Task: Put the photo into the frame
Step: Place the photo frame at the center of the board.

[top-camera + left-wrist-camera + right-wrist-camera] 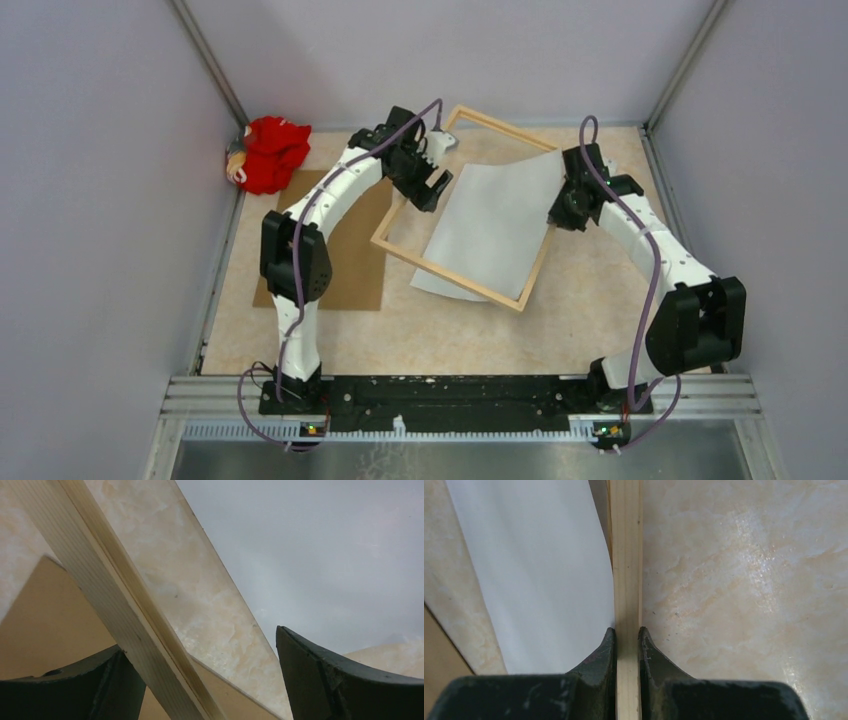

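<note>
Plainly, the right gripper (626, 639) pinches the frame (626, 555) by its thin wooden rail, with the photo (539, 570) curling against the rail's inner edge. The left gripper (197, 647) stands wide, straddling another rail. The overhead view shows the photo lying grey back up, skewed across the frame, one corner overhanging the near rail.

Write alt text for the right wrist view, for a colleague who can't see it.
The right pincer is shut on a rail of the frame, clamping it from both sides. The photo, pale back up, lies left of the rail, its edge meeting it near the pincer; the marbled table shows to the right.
</note>
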{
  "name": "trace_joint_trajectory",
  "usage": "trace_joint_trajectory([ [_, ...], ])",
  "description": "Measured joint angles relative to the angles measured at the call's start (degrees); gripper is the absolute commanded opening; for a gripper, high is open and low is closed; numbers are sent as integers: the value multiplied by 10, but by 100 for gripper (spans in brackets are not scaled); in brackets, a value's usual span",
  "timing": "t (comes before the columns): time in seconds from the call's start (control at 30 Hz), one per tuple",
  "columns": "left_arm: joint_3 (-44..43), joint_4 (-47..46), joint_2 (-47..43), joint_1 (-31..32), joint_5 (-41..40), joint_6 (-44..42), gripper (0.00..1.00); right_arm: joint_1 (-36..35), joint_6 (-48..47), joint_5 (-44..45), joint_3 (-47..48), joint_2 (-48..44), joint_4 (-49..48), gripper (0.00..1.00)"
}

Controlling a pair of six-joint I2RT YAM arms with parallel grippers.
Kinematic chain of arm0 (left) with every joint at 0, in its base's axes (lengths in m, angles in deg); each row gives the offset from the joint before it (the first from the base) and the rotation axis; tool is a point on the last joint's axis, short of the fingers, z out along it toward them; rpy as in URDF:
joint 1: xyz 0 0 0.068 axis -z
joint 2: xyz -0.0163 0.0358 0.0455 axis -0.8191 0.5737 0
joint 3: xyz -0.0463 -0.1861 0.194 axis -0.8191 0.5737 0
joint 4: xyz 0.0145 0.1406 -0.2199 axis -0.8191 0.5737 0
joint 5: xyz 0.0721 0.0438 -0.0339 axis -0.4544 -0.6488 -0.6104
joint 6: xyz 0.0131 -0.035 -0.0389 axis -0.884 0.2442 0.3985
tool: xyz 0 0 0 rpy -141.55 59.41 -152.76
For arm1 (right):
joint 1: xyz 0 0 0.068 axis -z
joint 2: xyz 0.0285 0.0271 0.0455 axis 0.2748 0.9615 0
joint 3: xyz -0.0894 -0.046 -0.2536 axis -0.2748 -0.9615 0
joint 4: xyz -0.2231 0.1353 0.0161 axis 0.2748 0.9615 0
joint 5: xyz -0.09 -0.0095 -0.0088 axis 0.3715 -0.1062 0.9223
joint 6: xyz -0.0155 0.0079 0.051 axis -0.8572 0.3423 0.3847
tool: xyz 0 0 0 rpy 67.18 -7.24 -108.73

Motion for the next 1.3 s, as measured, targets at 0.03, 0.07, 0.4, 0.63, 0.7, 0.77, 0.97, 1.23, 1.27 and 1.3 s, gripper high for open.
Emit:
trace_joint_trajectory([
  [0.03, 16, -1, 0, 1, -2, 0, 82, 0, -7, 1, 0, 0, 5, 0],
  [0.07, 26, 0, 0, 2, -4, 0, 75, 0, -13, 2, 0, 0, 10, 0],
  [0.4, 41, -17, 0, -4, -21, 21, 0, 0, -24, -2, -23, -8, 16, 10],
  [0.63, 38, -28, 0, -3, -13, 50, 0, 0, -15, -14, -75, -10, -21, 30],
  [0.7, 38, -42, 0, -2, -6, 59, 0, 1, -18, -17, -87, -10, -24, 37],
  [0.77, 38, -57, 0, 0, 5, 71, 0, 2, -23, -22, -98, -10, -28, 49],
  [0.97, 46, -101, -7, 16, 58, 113, 0, 31, -29, -60, -126, -14, -69, 82],
  [1.23, 79, -135, -21, 58, 96, 162, 0, 71, -43, -82, -132, -59, -91, 84],
  [1.27, 80, -139, -21, 60, 97, 168, 0, 72, -43, -84, -132, -63, -93, 84],
  [1.3, 81, -142, -21, 60, 97, 175, 0, 71, -42, -90, -132, -66, -96, 84],
])
